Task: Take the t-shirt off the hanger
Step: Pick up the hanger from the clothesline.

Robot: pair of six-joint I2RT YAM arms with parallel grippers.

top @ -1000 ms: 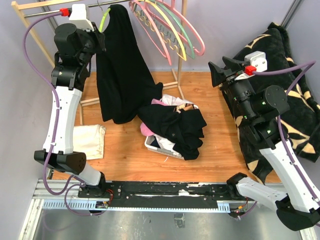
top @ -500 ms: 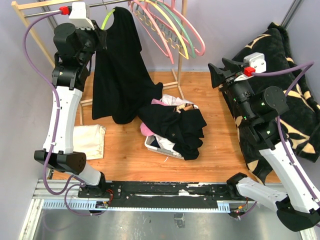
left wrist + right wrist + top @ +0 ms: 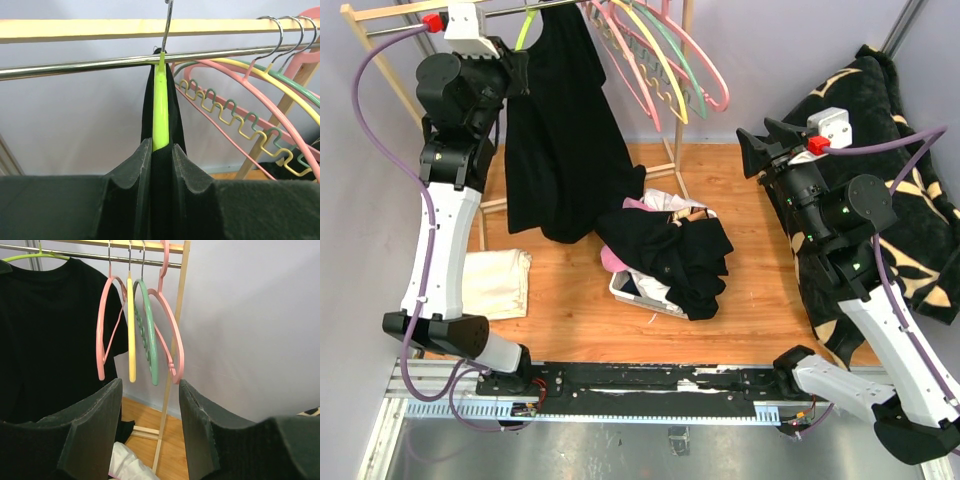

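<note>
Left pincer [image 3: 161, 145] pinches soft black t-shirt [image 3: 565, 150] over smooth lime hanger [image 3: 160, 100]; right pincer [image 3: 150, 385] half-open, empty.

The left pincer [image 3: 161, 146] clamps the t-shirt [image 3: 147, 117] and lime hanger [image 3: 160, 110] beneath the chrome rail [image 3: 75, 67].

One lime hanger [image 3: 160, 110], four empty hangers [image 3: 131, 330], one hanging t-shirt [image 3: 565, 150], one basket [image 3: 621, 289].

Empty pink/yellow/green hangers [image 3: 665, 65] up top — white basket [image 3: 620, 290] of clothes mid-floor, beige cloth [image 3: 500, 282] left — black-gold blanket [image 3: 920, 170] rt.
</note>
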